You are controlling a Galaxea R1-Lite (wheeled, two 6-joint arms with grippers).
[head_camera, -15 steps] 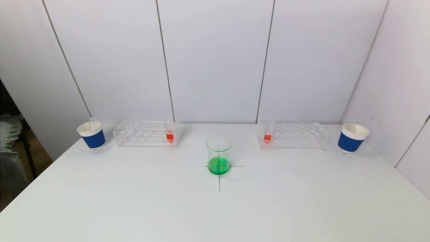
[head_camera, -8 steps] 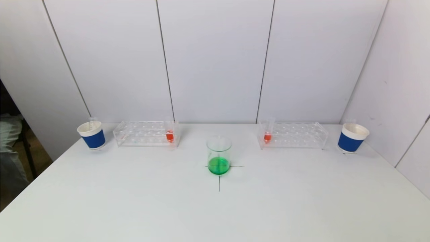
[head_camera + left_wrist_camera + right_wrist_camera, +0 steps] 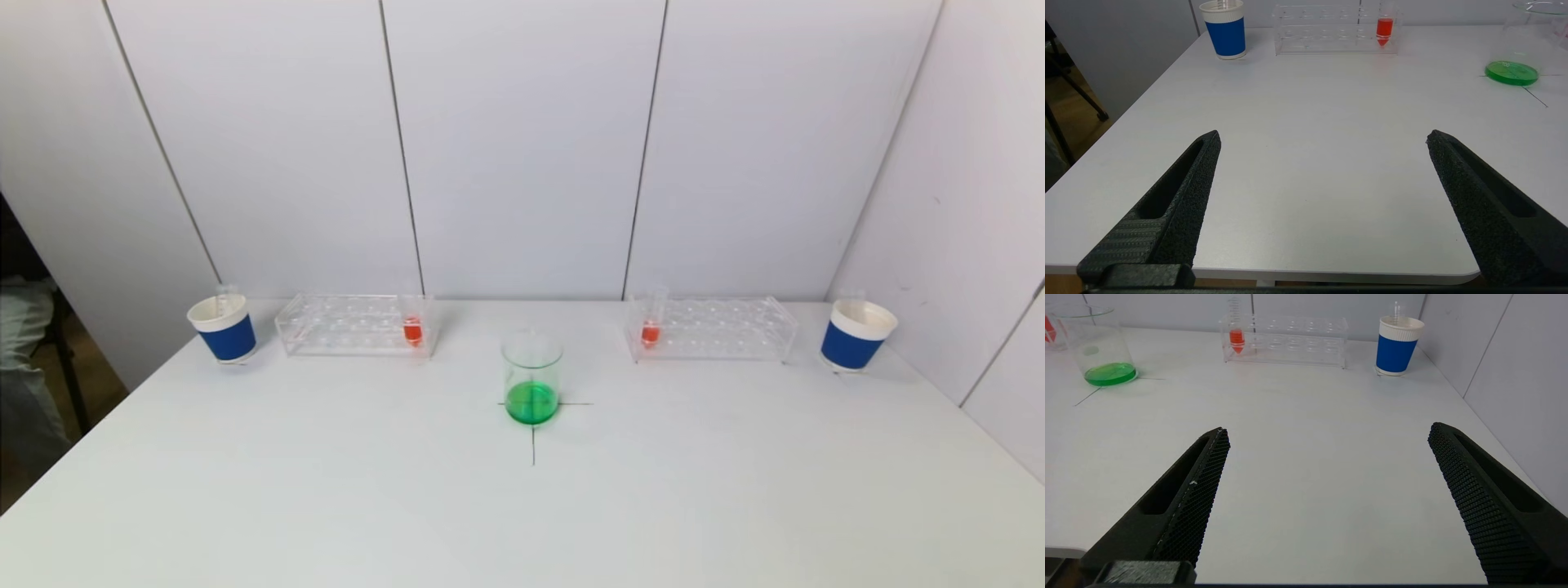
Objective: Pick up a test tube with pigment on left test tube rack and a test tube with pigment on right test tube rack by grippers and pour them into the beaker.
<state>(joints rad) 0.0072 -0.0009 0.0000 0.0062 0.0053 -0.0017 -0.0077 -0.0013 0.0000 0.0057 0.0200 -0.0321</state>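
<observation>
A clear left test tube rack (image 3: 351, 327) stands at the back left, with one test tube of red pigment (image 3: 412, 329) at its inner end. The right test tube rack (image 3: 718, 328) holds a red-filled test tube (image 3: 650, 331) at its inner end. Between them a glass beaker (image 3: 531, 376) with green liquid sits on a drawn cross. Neither arm shows in the head view. My left gripper (image 3: 1323, 136) hangs open over the near table edge, far from the left rack (image 3: 1331, 30). My right gripper (image 3: 1327, 433) is open and empty too, well short of the right rack (image 3: 1290, 341).
A blue and white paper cup (image 3: 224, 328) stands outside the left rack, with a clear tube in it. Another such cup (image 3: 857, 335) stands outside the right rack. White wall panels close the back and the right side. The white table (image 3: 522, 506) spreads wide before the beaker.
</observation>
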